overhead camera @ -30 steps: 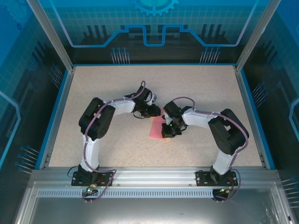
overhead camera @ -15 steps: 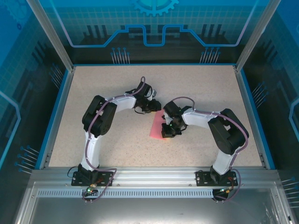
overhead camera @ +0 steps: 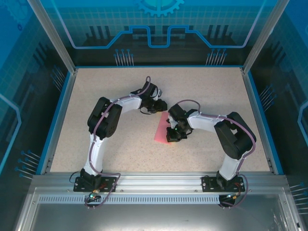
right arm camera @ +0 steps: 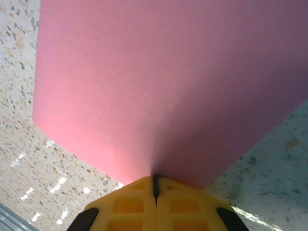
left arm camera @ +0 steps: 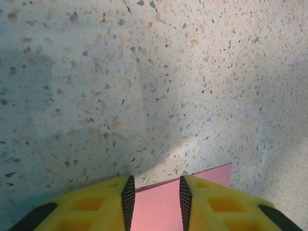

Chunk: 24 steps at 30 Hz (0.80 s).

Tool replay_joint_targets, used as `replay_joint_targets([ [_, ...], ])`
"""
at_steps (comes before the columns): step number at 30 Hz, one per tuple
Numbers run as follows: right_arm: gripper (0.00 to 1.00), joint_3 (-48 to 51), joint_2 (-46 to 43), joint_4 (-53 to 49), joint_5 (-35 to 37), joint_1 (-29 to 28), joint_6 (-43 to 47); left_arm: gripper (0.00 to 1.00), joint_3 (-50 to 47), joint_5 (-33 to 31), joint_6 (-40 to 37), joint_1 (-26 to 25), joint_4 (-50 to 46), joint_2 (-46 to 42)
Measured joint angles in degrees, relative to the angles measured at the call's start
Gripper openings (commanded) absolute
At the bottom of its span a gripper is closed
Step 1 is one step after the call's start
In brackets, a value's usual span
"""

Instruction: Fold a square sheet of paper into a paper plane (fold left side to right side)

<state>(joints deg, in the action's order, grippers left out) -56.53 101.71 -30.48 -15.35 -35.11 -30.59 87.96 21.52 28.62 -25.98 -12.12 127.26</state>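
Drawing back toward the far side of the surface (overhead camera: 120, 86), the left gripper (overhead camera: 158, 108) has come off the pink sheet of paper (overhead camera: 160, 130). A second ago it sat over the sheet's far end; now that far corner lies uncovered in the top view. In the left wrist view the left gripper (left arm camera: 155, 187) has its yellow fingers (left arm camera: 96, 207) standing partly apart. The sheet (left arm camera: 214, 174) shows flat through the gap and just past the right finger, with nothing caught between the pads. The right gripper (overhead camera: 172, 136) has not shifted and rests at the sheet's near right part, the sheet itself lying mid-surface between the two arms. In the right wrist view the right gripper (right arm camera: 155, 182) is closed tight. Its tips meet where the sheet's (right arm camera: 168, 86) near edges run together, and a faint line runs away from them up the paper. Whether those tips nip the paper or only press it down cannot be told. This looks like a release after a fold was laid: one arm pins the sheet while the other clears off, probably to come in again and flatten the crease or take the next edge.
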Motion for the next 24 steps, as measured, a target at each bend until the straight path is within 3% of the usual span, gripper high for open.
replay_joint_targets([
  [6, 0.05, -0.11, -0.20, -2.14, -0.02, 0.81, 3.34, 0.38, -2.21, -1.38, -0.09, 1.38, 1.20, -1.70],
  [14, 0.10, 0.81, -2.08, -5.79, 1.97, 2.36, 7.10, 0.38, -11.96, -4.37, -0.22, 5.09, 1.40, -13.53],
  [24, 0.48, 5.16, -12.46, -3.85, -0.17, 8.74, 7.37, 0.36, -26.29, -1.27, 3.08, 0.90, 2.16, -24.65],
])
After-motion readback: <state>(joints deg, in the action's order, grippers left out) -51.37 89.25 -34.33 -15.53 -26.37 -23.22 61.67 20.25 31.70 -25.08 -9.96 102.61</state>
